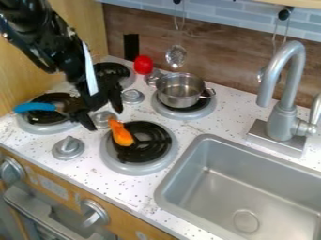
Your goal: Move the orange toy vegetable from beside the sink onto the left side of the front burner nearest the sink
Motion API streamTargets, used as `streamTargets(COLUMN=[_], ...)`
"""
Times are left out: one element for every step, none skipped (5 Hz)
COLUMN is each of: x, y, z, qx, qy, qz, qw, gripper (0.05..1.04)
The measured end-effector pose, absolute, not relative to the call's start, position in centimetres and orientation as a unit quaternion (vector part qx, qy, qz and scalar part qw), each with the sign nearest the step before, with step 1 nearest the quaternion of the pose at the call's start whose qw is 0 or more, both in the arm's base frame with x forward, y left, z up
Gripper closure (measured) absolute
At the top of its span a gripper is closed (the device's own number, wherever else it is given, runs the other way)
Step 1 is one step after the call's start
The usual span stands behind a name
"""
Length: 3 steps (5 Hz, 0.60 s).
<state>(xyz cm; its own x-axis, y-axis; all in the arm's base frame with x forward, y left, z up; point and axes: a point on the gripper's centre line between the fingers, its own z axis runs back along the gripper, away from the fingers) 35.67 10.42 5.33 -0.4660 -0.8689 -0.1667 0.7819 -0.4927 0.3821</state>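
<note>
- Orange, smooth-looking and club-shaped, a toy food piece lies on the black coil burner, my landmark here, its narrow end reaching past the rim toward me.
- My black two-finger gripper hangs beside that burner, near the toy's narrow end. Its fingers stand apart, with no object clamped between them.
- I judge the toy to be light and fairly stiff, probably plastic, and hardly fragile. Its rounded bulb could roll or slip if I pinch it off-centre.
- The best hold looks to be across the thicker part, just above the bulb, one finger on each side; the thin end gives less to grip and might let the heavy end swing.
- Behind the landmark burner, a shiny round metal pot sits upright on another burner, a loop handle sticking out at its side. Its bare metal bottom shows inside.
- To the right of the landmark burner in the camera view, a grey rectangular sink is set into the speckled white counter; a round drain lies in its floor.
- Left of the landmark burner, a blue-handled utensil rests over a dark burner; I cannot make out its far end.
</note>
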Motion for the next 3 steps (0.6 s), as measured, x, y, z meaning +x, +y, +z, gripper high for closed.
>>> streamTargets(x=[35.4,34.2,34.2], y=[9.8,9.6,9.6], z=[6.5,9.7,10.5], qx=[0.189,0.234,0.247], qy=[-0.123,-0.125,-0.126], qz=[-0.85,-0.84,-0.837], qw=[0.476,0.473,0.471], gripper=[0.081,0.081,0.081])
